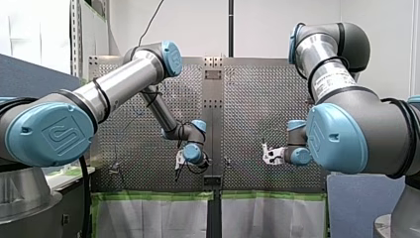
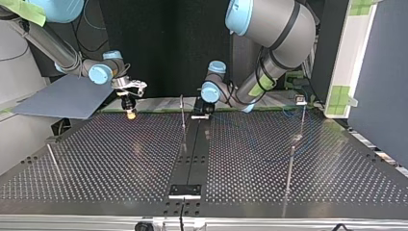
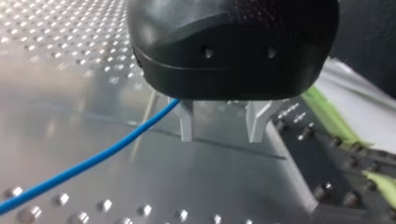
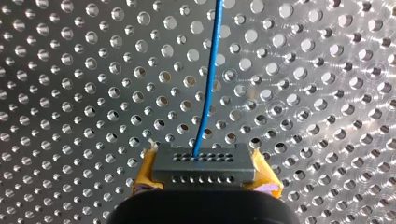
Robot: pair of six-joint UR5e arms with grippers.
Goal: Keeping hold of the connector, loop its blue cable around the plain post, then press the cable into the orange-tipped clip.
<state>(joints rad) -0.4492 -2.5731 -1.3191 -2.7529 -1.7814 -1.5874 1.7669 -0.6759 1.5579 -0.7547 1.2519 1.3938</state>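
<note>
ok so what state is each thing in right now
my right gripper, yellow pads: shut on the connector
dark grey rectangular connector: gripped between the pads
thin blue cable: leaves the connector, running straight ahead
my left gripper, black with metal fingers: open, blue cable passing beside one finger

Connector (image 4: 201, 163): dark grey block with two rows of small holes on its face, sitting level, clamped between the yellow pads of my right pincer (image 4: 204, 171) over the perforated bench (image 4: 70, 93). Blue cable (image 4: 208, 79): thin, leaves a hole in the row further from the pincer and runs nearly straight ahead. In the left wrist view it slants in clear of the bench and disappears under my left pincer (image 3: 222, 123), right beside one of its spread fingers (between them or outside, can't tell). Posts (image 2: 183, 115): thin upright rods on the bench; too small to tell plain from orange-tipped.
</note>
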